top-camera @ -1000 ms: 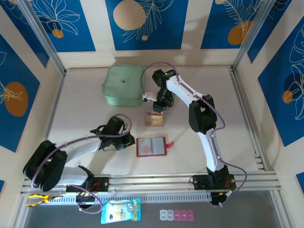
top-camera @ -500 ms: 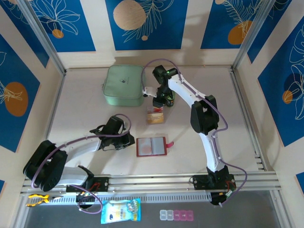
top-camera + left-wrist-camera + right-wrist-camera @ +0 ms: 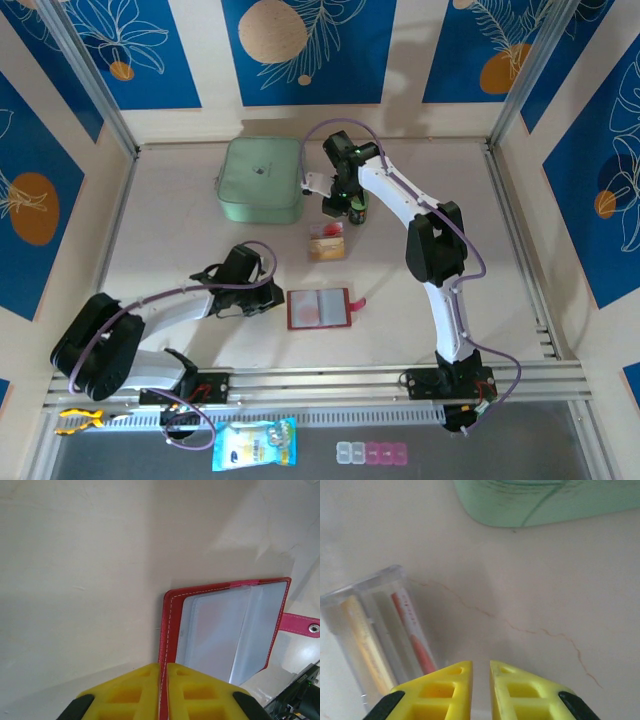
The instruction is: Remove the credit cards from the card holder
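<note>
The red card holder lies open on the table, its pale clear pockets facing up and its strap tab out to the right. My left gripper is nearly shut at the holder's left edge. Behind the holder, the credit cards stand in a clear plastic box: an orange-tan card and a red one. My right gripper hovers just beyond that box. Its jaws stand a narrow gap apart with nothing between them.
A mint-green square case sits at the back, left of my right gripper. A snack packet and small pill boxes lie in front of the rail. The walled table has bare surface to the right.
My right gripper has drawn back from the clear box of cards toward the rear of the table. The left arm and the card holder have not moved.
</note>
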